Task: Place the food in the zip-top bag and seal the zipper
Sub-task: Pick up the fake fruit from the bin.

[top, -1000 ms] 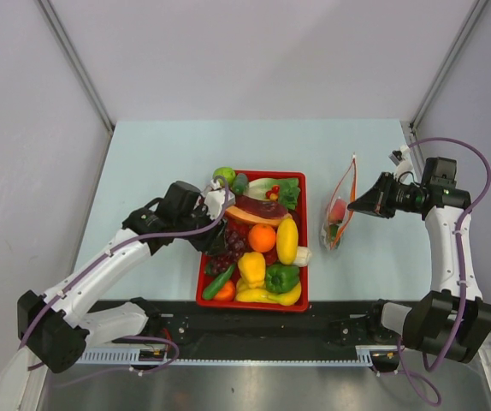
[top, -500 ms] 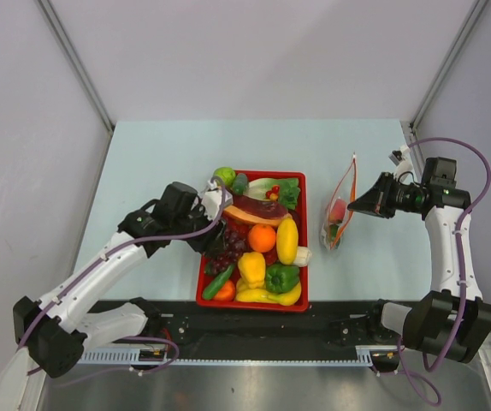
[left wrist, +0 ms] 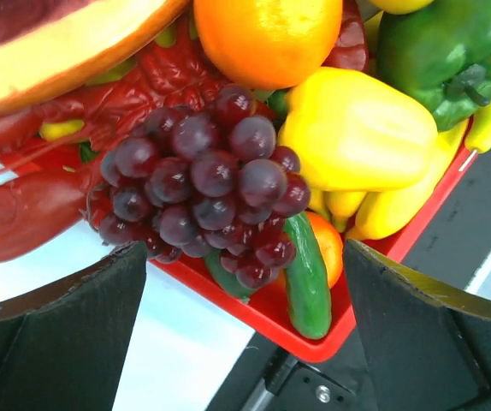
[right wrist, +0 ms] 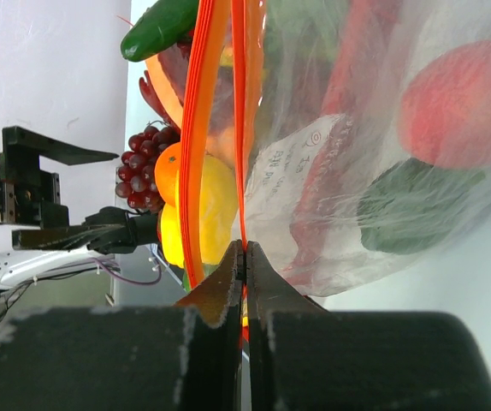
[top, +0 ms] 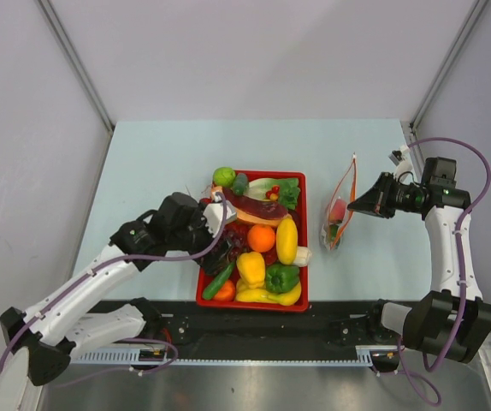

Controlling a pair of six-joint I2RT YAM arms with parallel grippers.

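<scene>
The left gripper stands spread wide, its two dark fingers on either side of the purple grape bunch and not touching it. The bunch lies in the red tray near its left rim, resting partly on the red lobster. The orange sits just behind it, a yellow pepper is against its right side, and a green cucumber is tucked under its lower edge.

From where I stand, those grapes look like light, hard, glossy plastic. A knobbly cluster like that should not crush, but it could slip or roll between smooth pads. I would take it across the broad middle, where the fingers can bite into the gaps between the beads, and keep clear of the pepper.

Across the table, well apart from the tray, the right gripper is pressed together on one lip of the zipper. It holds the zip-top bag on edge with its mouth gaping. A pink peach and a dark green piece are inside already. The film looks thin, crinkly and limp. Only the strip seems to have any stiffness, so that is the place to grip it, and a heavy drop could tug it free.
</scene>
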